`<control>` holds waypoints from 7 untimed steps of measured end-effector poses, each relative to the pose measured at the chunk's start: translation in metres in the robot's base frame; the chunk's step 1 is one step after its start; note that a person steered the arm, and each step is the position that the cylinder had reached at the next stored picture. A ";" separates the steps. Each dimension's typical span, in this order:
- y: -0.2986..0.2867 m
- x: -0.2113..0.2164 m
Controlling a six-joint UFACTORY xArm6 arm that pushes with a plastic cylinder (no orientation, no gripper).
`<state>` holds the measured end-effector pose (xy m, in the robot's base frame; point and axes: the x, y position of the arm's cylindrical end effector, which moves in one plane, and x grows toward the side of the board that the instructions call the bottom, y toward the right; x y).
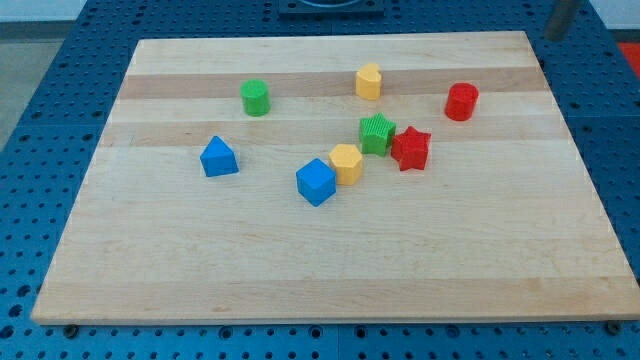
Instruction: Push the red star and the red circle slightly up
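Observation:
The red star (pixel 410 148) lies right of the board's middle, touching a green star (pixel 376 134) on its left. The red circle (pixel 461 101) stands alone, up and to the right of the red star. My rod shows at the view's top right corner, blurred, and my tip (pixel 553 38) is just beyond the board's top right corner. It is well up and to the right of the red circle and touches no block.
A yellow hexagon (pixel 346 162) touches a blue cube (pixel 316 181) below and left of the green star. A blue triangle-like block (pixel 218 157) lies at the left. A green circle (pixel 255 97) and a yellow block (pixel 369 81) sit near the top. The wooden board (pixel 300 270) rests on a blue pegboard.

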<state>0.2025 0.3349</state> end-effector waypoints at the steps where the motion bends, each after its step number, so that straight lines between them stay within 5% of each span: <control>1: 0.000 0.000; 5: 0.002 0.001; 7: 0.001 0.052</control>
<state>0.2541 0.3358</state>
